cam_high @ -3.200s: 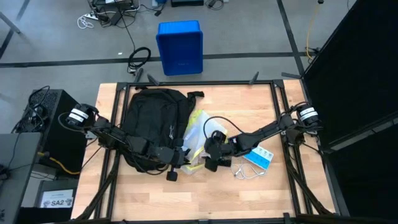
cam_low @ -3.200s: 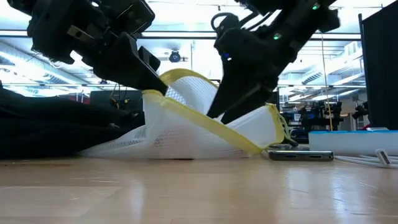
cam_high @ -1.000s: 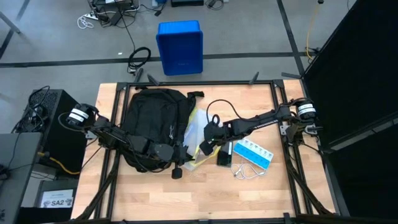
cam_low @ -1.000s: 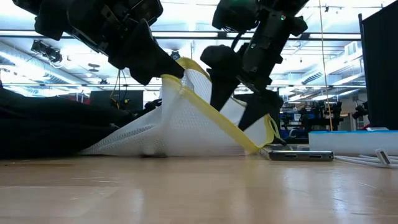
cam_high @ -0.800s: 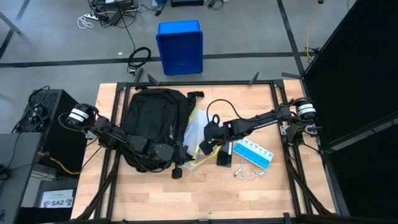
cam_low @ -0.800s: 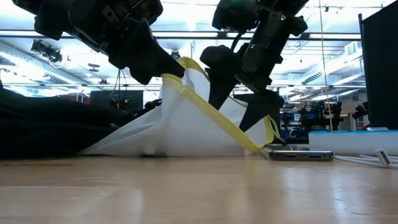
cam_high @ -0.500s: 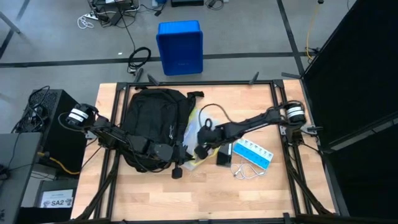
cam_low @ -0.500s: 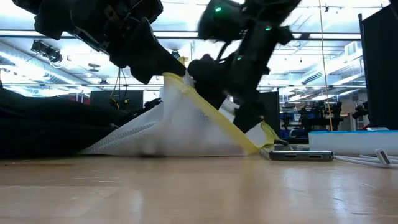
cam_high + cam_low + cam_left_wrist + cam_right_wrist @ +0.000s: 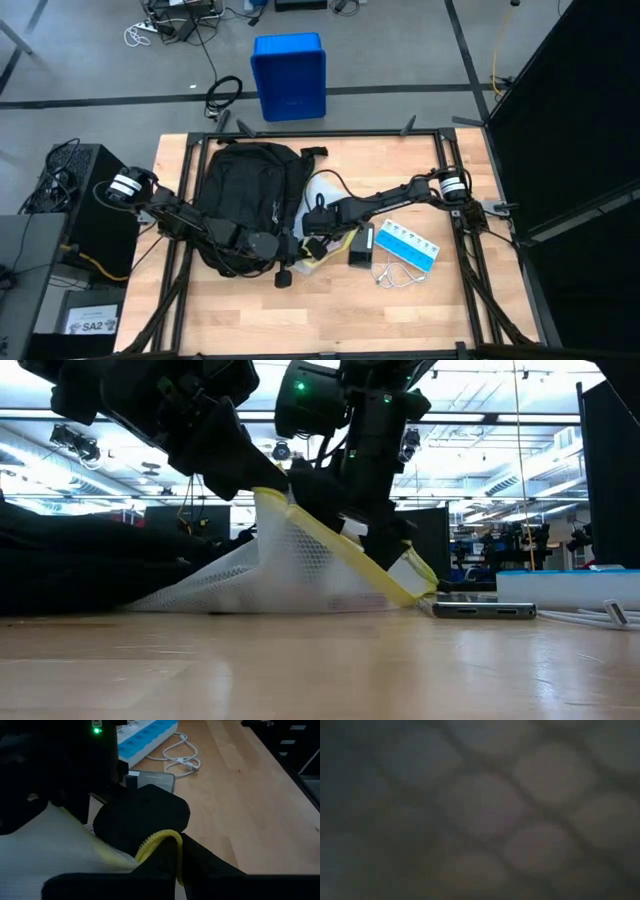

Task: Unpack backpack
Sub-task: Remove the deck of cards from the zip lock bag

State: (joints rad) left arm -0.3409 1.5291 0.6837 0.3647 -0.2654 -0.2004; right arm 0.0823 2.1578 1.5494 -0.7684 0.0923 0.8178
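The black backpack lies on the table's left half. Against its right side lies a white mesh pouch with a yellow zipper edge; its bottom rests on the wood. My left gripper is shut on that edge and holds it up. My right gripper points steeply down, open, and reaches into the raised mouth of the pouch. The mesh hides its fingertips in the low view, and mesh fills the right wrist view. My left gripper pinches the pouch's yellow zipper edge between its two fingers, coming slanting down from the backpack's side. The edge stands lifted off the table, and the mesh slopes down from it to the wood. My right gripper is in the pouch's mouth; whether it touches the mesh I cannot tell.
Right of the pouch lie a black phone, a blue and white pill box and a white cable. Bare wood runs along the table's near edge. A blue bin stands on the floor beyond the far edge.
My right gripper has gone toward the table's left and down, tipping steeper, from above the pouch's right end into its raised mouth, with its fingers still apart. The pouch's upper edge has sunk a little on the right.
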